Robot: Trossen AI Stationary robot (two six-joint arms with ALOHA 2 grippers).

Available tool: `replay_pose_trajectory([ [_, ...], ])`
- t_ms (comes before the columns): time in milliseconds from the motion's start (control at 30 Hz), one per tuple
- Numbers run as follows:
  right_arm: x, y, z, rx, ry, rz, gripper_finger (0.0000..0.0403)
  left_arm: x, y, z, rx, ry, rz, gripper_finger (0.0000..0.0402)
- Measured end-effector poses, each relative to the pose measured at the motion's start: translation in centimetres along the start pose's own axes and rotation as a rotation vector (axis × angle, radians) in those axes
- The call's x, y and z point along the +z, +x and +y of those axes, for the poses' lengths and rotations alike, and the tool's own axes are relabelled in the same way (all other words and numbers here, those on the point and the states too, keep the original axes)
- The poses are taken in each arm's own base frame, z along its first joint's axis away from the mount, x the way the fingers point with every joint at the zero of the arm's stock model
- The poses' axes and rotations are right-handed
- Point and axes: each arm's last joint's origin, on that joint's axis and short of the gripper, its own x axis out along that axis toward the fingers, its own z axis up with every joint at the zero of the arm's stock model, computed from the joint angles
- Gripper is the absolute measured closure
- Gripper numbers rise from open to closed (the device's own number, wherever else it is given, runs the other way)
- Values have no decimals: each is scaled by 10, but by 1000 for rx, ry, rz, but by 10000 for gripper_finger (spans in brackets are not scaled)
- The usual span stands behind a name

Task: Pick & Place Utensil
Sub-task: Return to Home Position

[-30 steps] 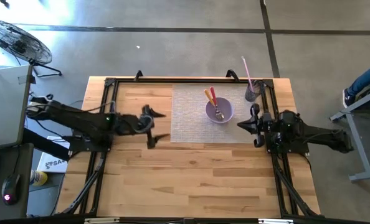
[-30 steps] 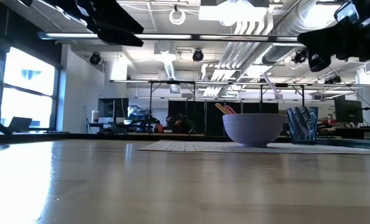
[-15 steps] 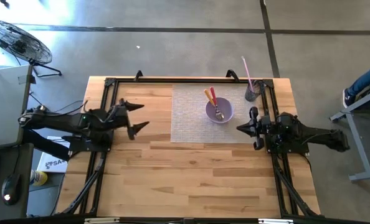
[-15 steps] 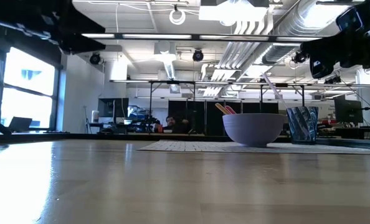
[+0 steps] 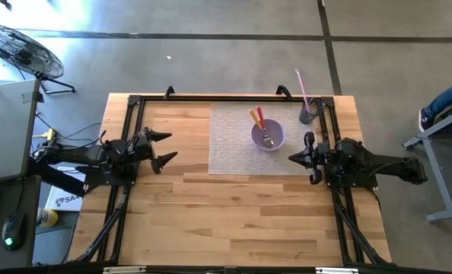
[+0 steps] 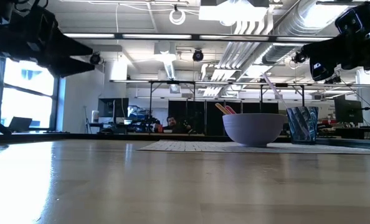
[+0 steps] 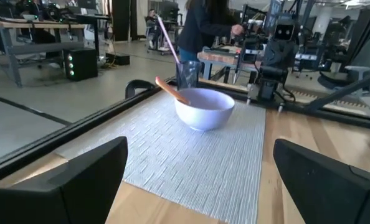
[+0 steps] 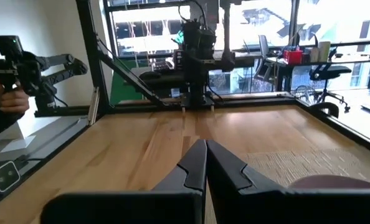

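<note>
A lavender bowl (image 5: 268,136) stands on a grey woven placemat (image 5: 237,144) and holds an orange-handled and a red-handled utensil (image 5: 257,118), their handles leaning on its rim. The left wrist view shows the bowl (image 7: 205,107) and the orange handle (image 7: 171,90). A dark cup (image 5: 308,115) with a pink straw stands at the mat's far right corner. My left gripper (image 5: 165,148) hovers open over bare wood, left of the mat. My right gripper (image 5: 292,156) hovers shut just right of the bowl, above the mat's right edge. Neither touches anything.
A black frame rail (image 5: 226,98) runs along the table's far edge and down both sides. In the right wrist view a person's hand (image 8: 10,101) holds a device beyond the table's left side. Bare wood (image 5: 233,221) fills the near half of the table.
My left arm has drawn back toward the table's left edge, from beside the placemat's left edge to well clear of it, and its gripper has stayed open. My right arm has barely moved. The bowl, utensils and cup are unchanged.
</note>
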Motion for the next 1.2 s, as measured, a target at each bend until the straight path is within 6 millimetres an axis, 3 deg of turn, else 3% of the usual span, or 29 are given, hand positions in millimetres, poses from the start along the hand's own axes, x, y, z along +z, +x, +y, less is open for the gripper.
replay_pose_trajectory([
  [233, -7, 5, -2, -27, 25, 86, 399, -18, 1, 1, 4, 9, 50, 5],
  [467, -12, 7, -5, -121, 69, 135, 400, -20, 3, 0, -15, 17, 70, 5],
  [1200, -12, 8, -5, -124, 101, 133, 397, -20, 3, 0, -14, 19, 75, 5],
])
